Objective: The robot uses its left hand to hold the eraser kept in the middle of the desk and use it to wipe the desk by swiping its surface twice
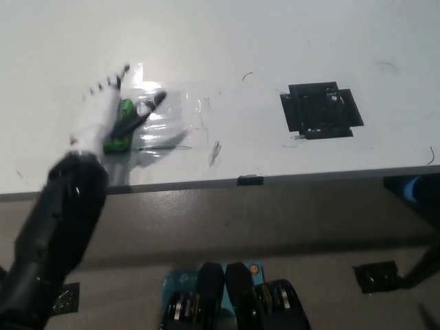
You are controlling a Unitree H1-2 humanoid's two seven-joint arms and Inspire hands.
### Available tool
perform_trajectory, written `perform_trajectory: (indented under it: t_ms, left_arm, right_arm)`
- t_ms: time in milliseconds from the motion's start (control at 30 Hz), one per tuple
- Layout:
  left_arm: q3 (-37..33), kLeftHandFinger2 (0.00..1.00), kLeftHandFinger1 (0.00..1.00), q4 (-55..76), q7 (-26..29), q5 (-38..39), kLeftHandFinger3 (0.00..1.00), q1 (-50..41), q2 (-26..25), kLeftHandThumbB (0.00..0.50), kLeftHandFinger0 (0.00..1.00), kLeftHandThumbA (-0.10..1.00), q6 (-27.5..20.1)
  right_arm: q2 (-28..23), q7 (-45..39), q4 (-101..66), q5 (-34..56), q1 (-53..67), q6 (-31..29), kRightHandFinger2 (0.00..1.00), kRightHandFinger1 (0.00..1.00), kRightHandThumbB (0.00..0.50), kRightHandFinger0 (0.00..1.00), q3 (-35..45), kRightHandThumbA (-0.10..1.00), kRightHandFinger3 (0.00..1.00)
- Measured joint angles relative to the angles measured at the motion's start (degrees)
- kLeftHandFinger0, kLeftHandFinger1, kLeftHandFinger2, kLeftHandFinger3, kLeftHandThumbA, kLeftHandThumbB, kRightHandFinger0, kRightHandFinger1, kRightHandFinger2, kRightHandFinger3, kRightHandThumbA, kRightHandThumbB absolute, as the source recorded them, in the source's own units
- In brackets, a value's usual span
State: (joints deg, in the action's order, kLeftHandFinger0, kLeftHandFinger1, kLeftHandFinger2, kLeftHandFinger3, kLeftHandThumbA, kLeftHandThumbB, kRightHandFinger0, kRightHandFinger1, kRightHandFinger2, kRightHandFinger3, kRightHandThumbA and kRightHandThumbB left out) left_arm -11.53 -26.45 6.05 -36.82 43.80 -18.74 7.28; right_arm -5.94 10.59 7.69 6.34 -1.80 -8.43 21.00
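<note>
The green eraser [119, 128] lies on the white desk [227, 55] at its left side, on a shiny taped patch. My white left hand [103, 113] is over it and looks blurred. Its fingers are spread and point away toward the far side of the desk, and the dark thumb lies across the eraser's right side. The eraser shows beside the palm, not wrapped by the fingers. My dark left forearm [58, 220] comes up from the lower left. My right hand is out of sight.
A black taped square [322, 111] sits on the desk to the right. Thin pen marks [214, 152] lie between it and the eraser. A small black clip [249, 180] is on the desk's front edge. A black object [377, 275] lies on the floor at lower right.
</note>
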Motion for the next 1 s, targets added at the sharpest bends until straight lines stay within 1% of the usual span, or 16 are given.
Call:
perform_trajectory:
  t_ms: [33,100,133,167,200,233,267,333,467,667,700,767,833,900,933,1000]
  left_arm:
    - [0.54,1.00,1.00,1.74,-0.68,0.26,1.00,1.33,-0.78,0.388,1.00,1.00,0.28]
    - [2.14,1.00,1.00,5.89,-1.88,0.77,1.00,4.17,-2.52,0.422,1.00,1.00,0.66]
    - [3.08,1.00,1.00,8.60,-2.15,0.92,1.00,5.53,-3.51,0.392,1.00,1.00,0.74]
    - [3.66,1.00,1.00,10.42,-2.30,1.07,1.00,6.39,-4.14,0.391,1.00,1.00,0.78]
    - [4.80,1.00,1.00,13.63,-2.61,1.45,1.00,7.21,-4.66,0.454,1.00,1.00,0.82]
    - [5.81,1.00,1.00,16.68,-2.71,1.65,1.00,7.52,-5.02,0.456,1.00,1.00,0.89]
    - [6.44,1.00,1.00,18.91,-2.74,1.76,1.00,7.50,-5.16,0.489,1.00,1.00,0.93]
    - [7.87,1.00,1.00,24.19,-3.01,2.27,1.00,6.38,-5.17,0.500,1.00,1.00,1.13]
    - [10.17,1.00,1.00,34.46,-4.00,3.46,1.00,-1.24,-5.09,0.498,1.00,1.00,1.78]
    - [13.51,1.00,1.00,42.77,-3.55,5.23,1.00,-19.29,-1.58,0.477,1.00,1.00,1.18]
    - [13.76,1.00,1.00,43.06,-3.34,5.44,1.00,-22.09,-0.57,0.477,1.00,1.00,0.96]
    - [14.09,1.00,1.00,43.19,-2.62,6.05,1.00,-27.78,1.59,0.425,1.00,1.00,0.11]
    - [14.09,1.00,1.00,42.82,-1.53,6.68,1.00,-32.04,3.60,0.471,1.00,1.00,-1.79]
    - [13.63,1.00,1.00,41.38,-0.68,7.37,1.00,-35.78,5.81,0.457,1.00,1.00,-3.76]
    - [13.23,1.00,1.00,40.50,-0.45,7.54,1.00,-37.25,6.59,0.427,1.00,1.00,-4.56]
    - [11.85,1.00,1.00,37.40,0.08,7.84,1.00,-40.46,8.22,0.437,1.00,1.00,-6.63]
  right_arm:
    - [-0.11,0.00,-0.01,-0.07,0.06,0.01,1.00,1.00,0.303,1.00,0.00,1.00,1.00]
    - [-0.33,0.02,-0.03,-0.24,0.18,0.04,1.00,1.00,0.297,1.00,-0.01,1.00,1.00]
    - [-0.43,0.02,-0.07,-0.25,0.24,0.09,1.00,1.00,0.292,1.00,-0.02,1.00,1.00]
    - [-0.50,0.02,-0.08,-0.28,0.32,0.10,1.00,1.00,0.291,1.00,-0.02,1.00,1.00]
    - [-0.58,0.02,-0.12,-0.42,0.50,0.10,1.00,1.00,0.304,1.00,-0.02,1.00,1.00]
    - [-0.62,0.02,-0.13,-0.50,0.61,0.14,1.00,1.00,0.306,1.00,-0.02,1.00,1.00]
    - [-0.64,0.03,-0.15,-0.55,0.73,0.17,1.00,1.00,0.316,1.00,-0.01,1.00,1.00]
    - [-0.71,0.03,-0.22,-0.65,0.96,0.26,1.00,1.00,0.286,1.00,-0.03,1.00,1.00]
    - [-1.02,0.04,-0.26,-0.99,1.46,0.28,1.00,1.00,0.306,1.00,-0.04,1.00,1.00]
    - [-1.29,0.07,-0.64,-1.14,2.02,0.50,1.00,1.00,0.289,1.00,0.00,1.00,1.00]
    - [-1.35,0.08,-0.62,-1.16,2.03,0.50,1.00,1.00,0.289,1.00,0.01,1.00,1.00]
    - [-1.51,0.09,-0.61,-1.17,2.01,0.50,1.00,1.00,0.268,1.00,0.01,1.00,1.00]
    - [-1.59,0.09,-0.60,-1.16,1.93,0.50,1.00,1.00,0.265,1.00,0.01,1.00,1.00]
    - [-1.60,0.09,-0.56,-1.14,1.94,0.50,1.00,1.00,0.263,1.00,0.01,1.00,1.00]
    - [-1.59,0.09,-0.51,-1.14,1.96,0.50,1.00,1.00,0.263,1.00,0.01,1.00,1.00]
    - [-1.60,0.09,-0.25,-1.12,2.00,0.50,1.00,1.00,0.279,1.00,0.01,1.00,1.00]
